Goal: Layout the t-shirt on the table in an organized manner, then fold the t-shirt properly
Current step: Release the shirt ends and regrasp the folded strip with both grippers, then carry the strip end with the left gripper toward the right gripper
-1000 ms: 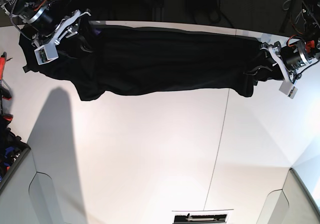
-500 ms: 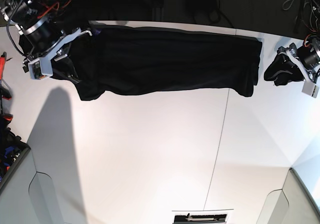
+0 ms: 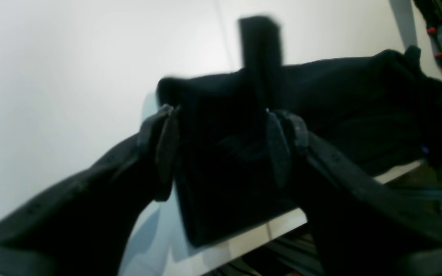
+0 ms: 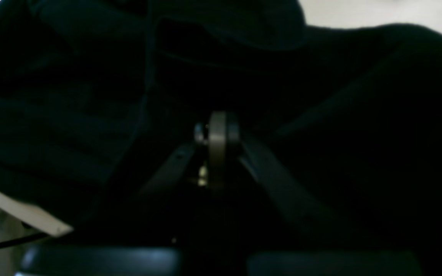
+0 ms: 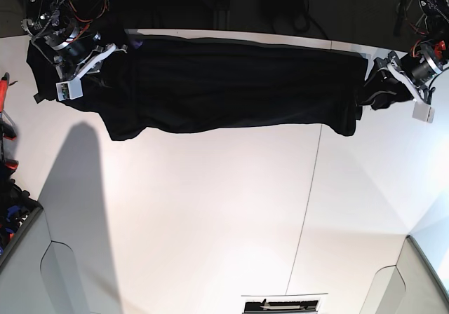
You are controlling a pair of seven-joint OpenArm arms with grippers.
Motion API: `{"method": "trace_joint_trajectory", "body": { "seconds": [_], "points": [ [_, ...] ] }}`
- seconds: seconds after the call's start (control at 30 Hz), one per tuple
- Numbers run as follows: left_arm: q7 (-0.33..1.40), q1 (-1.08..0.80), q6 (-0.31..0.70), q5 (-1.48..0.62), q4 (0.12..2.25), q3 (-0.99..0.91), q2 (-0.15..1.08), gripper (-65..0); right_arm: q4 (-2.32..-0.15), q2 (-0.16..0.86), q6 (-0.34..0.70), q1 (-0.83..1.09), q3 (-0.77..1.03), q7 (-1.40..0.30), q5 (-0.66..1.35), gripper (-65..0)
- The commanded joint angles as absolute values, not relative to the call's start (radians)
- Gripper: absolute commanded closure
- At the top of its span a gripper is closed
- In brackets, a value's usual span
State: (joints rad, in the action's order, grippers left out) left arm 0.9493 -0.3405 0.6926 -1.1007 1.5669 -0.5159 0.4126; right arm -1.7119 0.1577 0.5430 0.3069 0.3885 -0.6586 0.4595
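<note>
Item: t-shirt (image 5: 231, 83), black, stretched in a long band along the far edge of the table (image 5: 210, 216), print not visible from my station.

Item: table, white, dark seam (image 5: 309, 188) running from the shirt toward me.

Item: left gripper (image 3: 221, 149), at the base view's right end of the shirt. I see its fingers (image 3: 165, 145) spread wide, a dark fold of shirt lying between them; nothing pinched.

Item: right gripper (image 4: 217, 142), at the opposite end (image 5: 88, 65). Jaws pressed together over dark cloth. Wrist view too dim; I cannot tell whether fabric is caught in them.
</note>
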Motion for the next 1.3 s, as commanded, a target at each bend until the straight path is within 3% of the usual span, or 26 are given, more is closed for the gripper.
{"method": "trace_joint_trajectory", "body": {
  "seconds": [0.0,0.5,0.77,1.0,1.07,1.17,1.27],
  "points": [
    [0.931,-0.335,0.698,-1.141,1.56,-0.523,0.427,-39.4,-1.716,0.166,0.546,0.305,0.392,-0.647,0.464,0.0],
    [0.879,-0.327,0.698,-1.131,1.451,-0.513,0.393,-39.4,-1.707,0.165,0.546,0.27,0.39,-0.626,0.463,0.0],
    [0.879,-0.323,0.698,-1.126,1.451,-0.386,0.393,-39.3,-1.702,0.165,0.546,0.269,0.39,-0.628,0.463,0.0],
    [0.825,-0.302,0.698,-1.003,1.451,-0.324,0.359,-38.8,-1.702,0.165,0.547,0.269,0.39,-0.628,0.464,0.0],
    [0.826,-0.302,0.698,-0.998,1.451,-0.324,0.348,-29.0,-1.702,0.165,0.546,0.269,0.39,-0.628,0.464,0.0],
    [0.812,-0.302,0.698,-0.998,1.451,-0.324,0.347,-0.6,-1.702,0.166,0.546,0.269,0.39,-0.626,0.471,0.0],
    [0.737,-0.298,0.698,-0.966,1.451,-0.324,0.347,0.0,-1.702,0.166,0.546,0.265,0.391,-0.625,0.501,0.0]
  ]
}}
